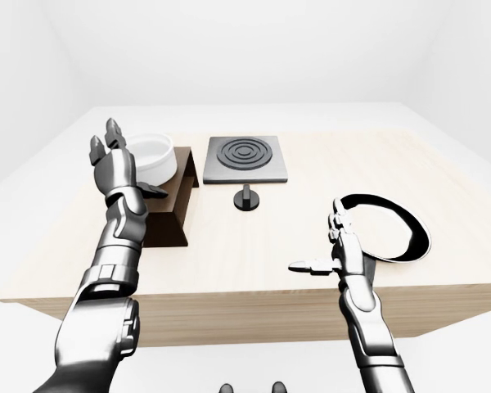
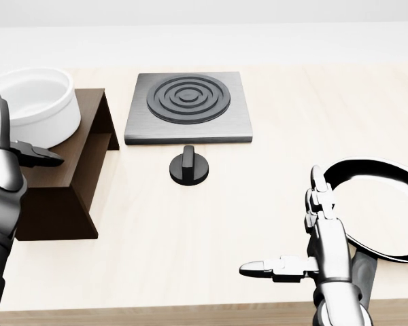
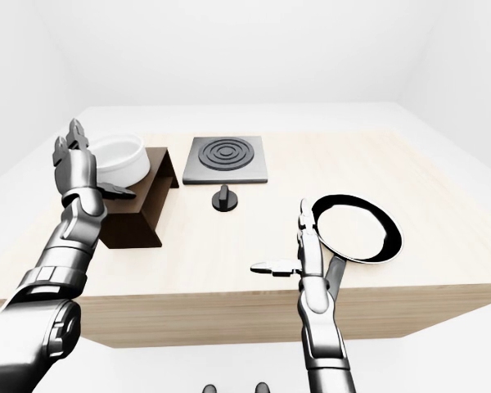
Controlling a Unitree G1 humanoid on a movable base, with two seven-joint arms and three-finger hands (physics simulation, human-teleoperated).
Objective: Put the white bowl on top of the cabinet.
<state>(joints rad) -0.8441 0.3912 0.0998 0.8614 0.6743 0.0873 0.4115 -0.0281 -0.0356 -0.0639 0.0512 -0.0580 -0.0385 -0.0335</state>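
A round white ceramic bowl sits upright on top of the low dark-brown wooden cabinet at the left of the pale wooden surface, so the placement looks essentially done. The left robot hand stands just beside the bowl, fingers spread and released; the bowl lies at about two o'clock from it in the left-eye view, and whether a finger touches the rim cannot be told. The right robot hand is well apart at the bowl's five o'clock, open and flat, grasping nothing, next to a black frying pan. At the bowl's three o'clock lies a grey square hob plate with black rings, a black knob below it. Plain white walls and floor surround the surface.
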